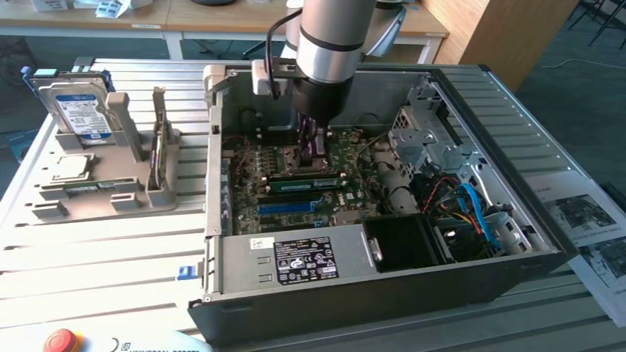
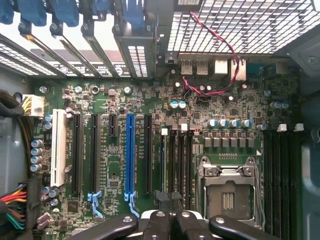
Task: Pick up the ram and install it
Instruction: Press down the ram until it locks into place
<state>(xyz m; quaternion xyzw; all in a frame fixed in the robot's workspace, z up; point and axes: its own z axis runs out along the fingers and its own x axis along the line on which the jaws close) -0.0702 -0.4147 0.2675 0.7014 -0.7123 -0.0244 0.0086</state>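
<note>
Green circuit board, long and thin: the ram [image 1: 307,177] lies seated across the motherboard [image 1: 293,205] inside the open computer case [image 1: 391,279], just beside the empty processor socket [image 2: 227,192] and near the long blue expansion slot [image 2: 130,152]. The tool [image 1: 315,147] hangs directly above the stick, its fingers [image 2: 172,222] drawn together with nothing visibly between them; whether the tips touch the stick's upper edge cannot be told. In the wrist view the stick runs edge-on up from the fingers, one white latch [image 2: 164,131] at its far end. Step in hand, as judged: pressing the stick home in its slot. To do it well, push straight down along the slot's line, evenly over the length, so both end latches catch; any tilt would leave one end proud. Keep clear of the red wire [image 2: 220,85] near the rear ports and of the cable bundle [image 1: 470,213] toward the exterior view's right. On the counter [image 1: 108,264], well apart from the case toward the exterior view's left: a grey parts holder [image 1: 98,191] carrying a hard drive [image 1: 80,106] and a square silver processor chip [image 1: 73,167].
</note>
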